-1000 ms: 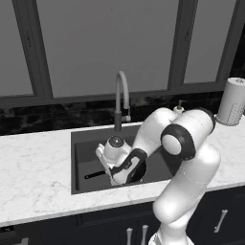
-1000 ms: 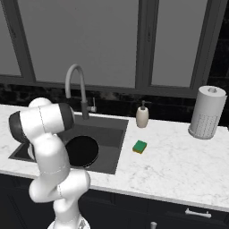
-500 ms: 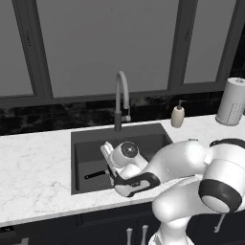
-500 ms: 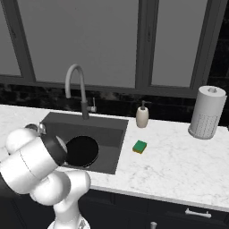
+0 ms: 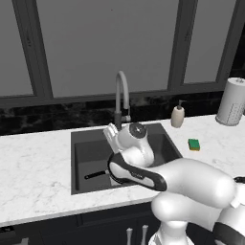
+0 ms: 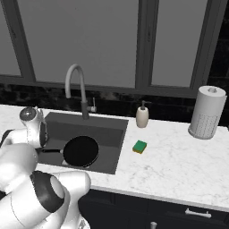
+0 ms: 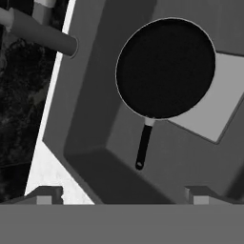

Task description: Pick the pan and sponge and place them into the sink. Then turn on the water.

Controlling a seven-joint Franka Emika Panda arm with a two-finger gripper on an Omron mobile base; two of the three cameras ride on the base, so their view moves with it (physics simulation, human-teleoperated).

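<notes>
Round flat black pan (image 7: 165, 67) with short straight handle in sink (image 7: 90, 100), under released gripper (image 7: 121, 194).

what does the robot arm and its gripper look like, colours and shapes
The arm is glossy white, built of fat rounded segments with dark bands at the joints and a round grey cap on one joint. The gripper ends in two small, blocky dark grey fingertips. No cables are visible.
</notes>
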